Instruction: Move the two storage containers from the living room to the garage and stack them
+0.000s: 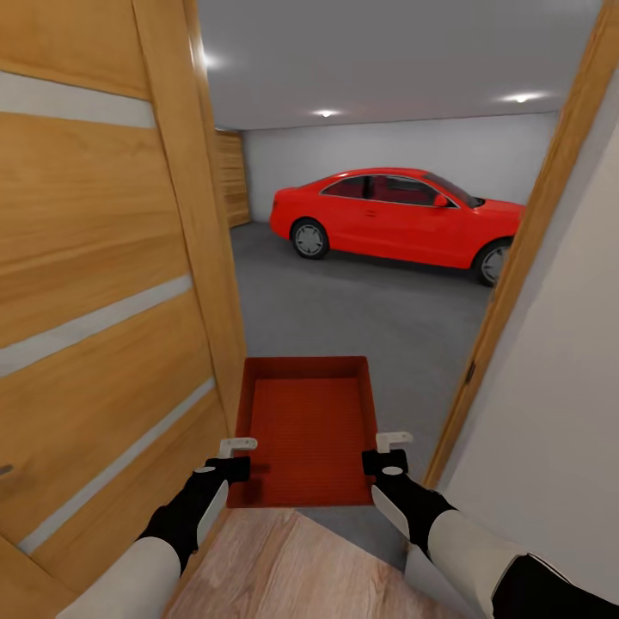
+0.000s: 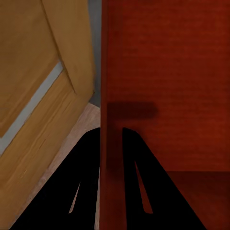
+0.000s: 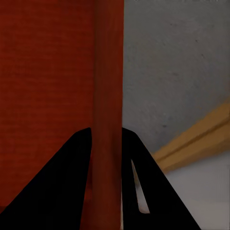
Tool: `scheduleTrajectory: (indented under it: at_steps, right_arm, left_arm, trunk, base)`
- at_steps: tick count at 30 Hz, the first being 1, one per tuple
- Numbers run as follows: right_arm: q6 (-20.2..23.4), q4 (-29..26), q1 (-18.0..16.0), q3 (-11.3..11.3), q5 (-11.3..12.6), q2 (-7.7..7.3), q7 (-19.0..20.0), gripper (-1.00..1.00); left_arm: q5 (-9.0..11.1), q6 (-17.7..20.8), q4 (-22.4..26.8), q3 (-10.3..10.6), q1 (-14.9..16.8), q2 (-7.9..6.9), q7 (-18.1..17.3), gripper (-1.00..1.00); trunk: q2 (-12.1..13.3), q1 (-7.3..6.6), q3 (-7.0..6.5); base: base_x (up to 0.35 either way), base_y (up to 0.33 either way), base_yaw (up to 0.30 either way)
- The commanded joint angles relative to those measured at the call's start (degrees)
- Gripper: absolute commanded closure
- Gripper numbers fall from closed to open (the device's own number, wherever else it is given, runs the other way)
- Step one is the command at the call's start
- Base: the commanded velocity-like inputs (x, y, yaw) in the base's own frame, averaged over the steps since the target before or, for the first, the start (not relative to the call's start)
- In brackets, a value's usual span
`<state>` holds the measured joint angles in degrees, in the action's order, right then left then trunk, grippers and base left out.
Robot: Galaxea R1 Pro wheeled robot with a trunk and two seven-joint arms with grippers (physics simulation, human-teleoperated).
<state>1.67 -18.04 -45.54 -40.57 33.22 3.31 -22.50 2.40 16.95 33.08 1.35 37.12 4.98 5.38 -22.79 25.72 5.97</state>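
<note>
I carry one orange-red storage container (image 1: 308,430) level in front of me, in a doorway that opens on the garage. My left gripper (image 1: 236,456) is shut on its left wall (image 2: 111,143), one black finger on each side. The container's right wall (image 3: 108,143) is pinched the same way by my right gripper (image 1: 387,451). Beyond the bin spreads the garage's dark grey concrete floor (image 1: 370,318). Under my forearms lies light wood plank flooring (image 1: 301,567).
An open wooden door (image 1: 103,284) stands close on my left, nearly touching the bin's left side. The door frame (image 1: 524,249) and a pale wall (image 1: 559,413) close in on the right. A red car (image 1: 400,215) is parked at the garage's far wall.
</note>
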Motion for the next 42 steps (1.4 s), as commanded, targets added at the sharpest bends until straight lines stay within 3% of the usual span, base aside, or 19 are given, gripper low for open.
scheduleTrajectory:
  at_steps: [1,42]
  right_arm:
    - [2.15,1.51,-0.08,-1.00,1.50,-0.06,-0.61,1.00]
    - [2.15,1.60,-0.08,-0.93,1.50,-0.06,-0.61,1.00]
  left_arm:
    - [-0.25,-0.76,0.23,0.49,0.06,-0.06,0.68,1.00]
    - [-0.34,-0.75,0.32,0.59,0.06,-0.06,0.68,1.00]
  trunk:
    - [-0.13,0.06,0.12]
    - [-0.13,0.06,0.12]
  base:
    - [0.206,0.173,0.000]
    - [0.022,0.015,0.000]
